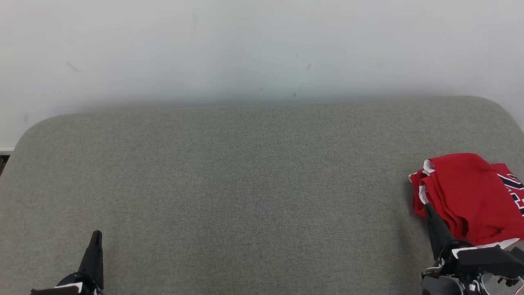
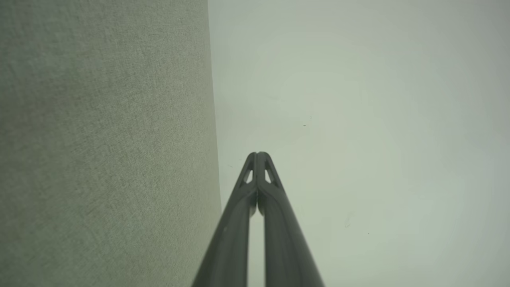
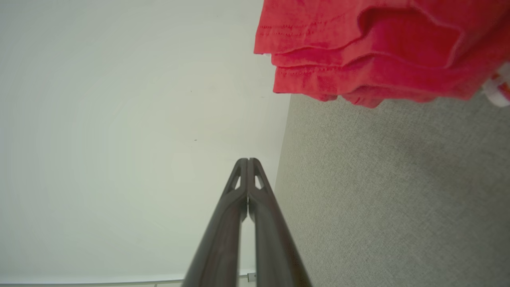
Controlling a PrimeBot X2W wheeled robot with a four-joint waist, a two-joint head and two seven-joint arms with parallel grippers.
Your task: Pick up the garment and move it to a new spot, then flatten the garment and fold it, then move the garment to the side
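Observation:
A folded red garment [image 1: 470, 194] with white trim and dark lettering lies at the far right of the grey fabric surface [image 1: 245, 184]. Its stacked red hems [image 3: 358, 48] hang across the top of the right wrist view. My right gripper [image 1: 429, 208] stands just left of the garment's near edge; its fingertips [image 3: 248, 161] are pressed together and hold nothing. My left gripper [image 1: 96, 234] sits low at the near left, far from the garment, with its fingertips [image 2: 258, 154] closed on nothing.
A pale wall [image 1: 262, 49] rises behind the surface. The surface's back corners are rounded, and its edge meets the wall in both wrist views. A strip of floor and skirting [image 1: 5, 153] shows at the far left.

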